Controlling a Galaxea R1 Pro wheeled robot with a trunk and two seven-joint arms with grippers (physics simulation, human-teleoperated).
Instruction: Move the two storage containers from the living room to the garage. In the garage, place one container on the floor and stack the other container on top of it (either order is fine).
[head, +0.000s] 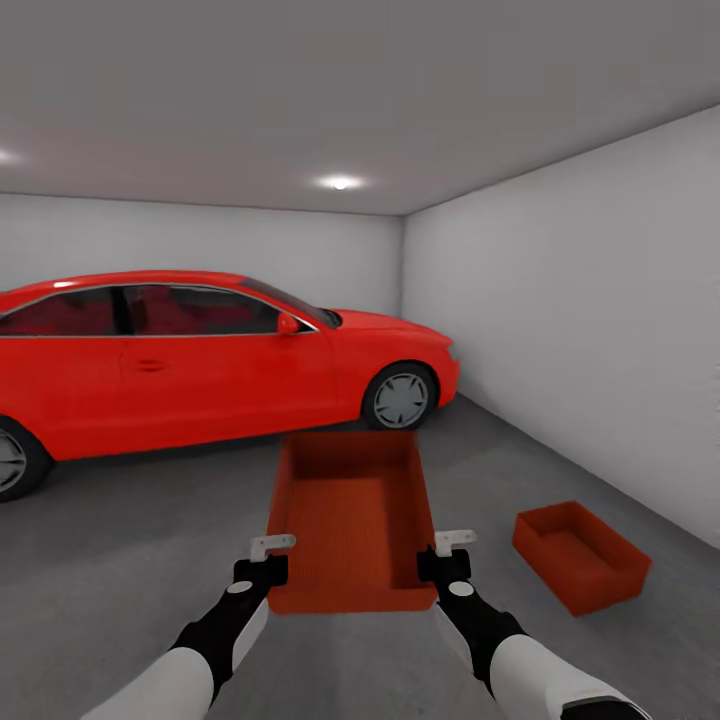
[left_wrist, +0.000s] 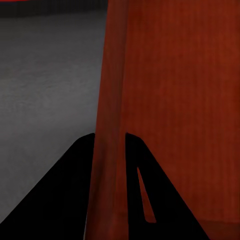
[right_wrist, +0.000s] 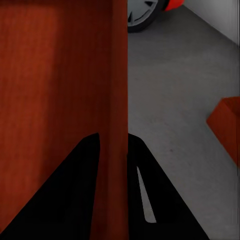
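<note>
I hold an orange-red storage container up in front of me in the garage. My left gripper is shut on its left wall, near the front corner. On the opposite side my right gripper is shut on the right wall. A second storage container rests on the dark grey concrete floor to my right, and its corner appears in the right wrist view. The held container hangs to the left of it, apart from it.
A red car is parked ahead on the left, its front wheel just beyond the held container. A white wall runs along the right, close behind the floor container. Open concrete lies at the front left.
</note>
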